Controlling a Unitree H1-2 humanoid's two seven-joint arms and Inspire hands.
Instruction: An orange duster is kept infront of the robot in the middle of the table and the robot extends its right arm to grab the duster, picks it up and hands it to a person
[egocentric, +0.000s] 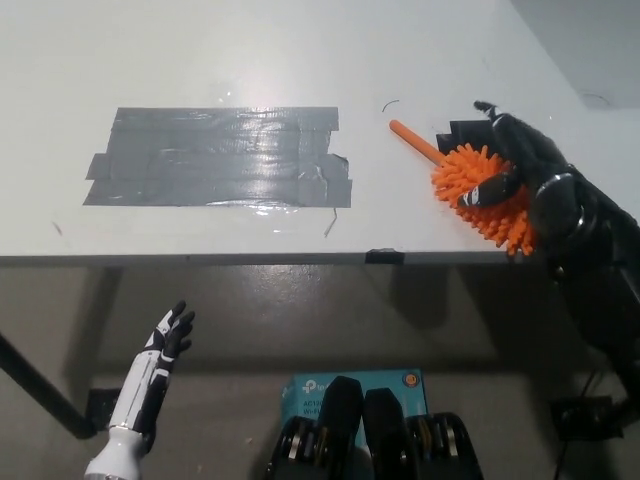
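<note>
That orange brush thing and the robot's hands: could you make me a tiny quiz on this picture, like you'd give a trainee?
1. True or false: the orange duster lies on the grey tape patch.
2. Which hand is over the duster's bristly head? A) the black right hand B) the white left hand
3. Fill in: the left hand hangs below the table edge with its fingers ____.

Key
1. False: it lies right of that patch, near the table's front edge, its handle pointing up and to the left.
2. A: the right hand covers the head.
3. apart; it holds nothing.
</note>
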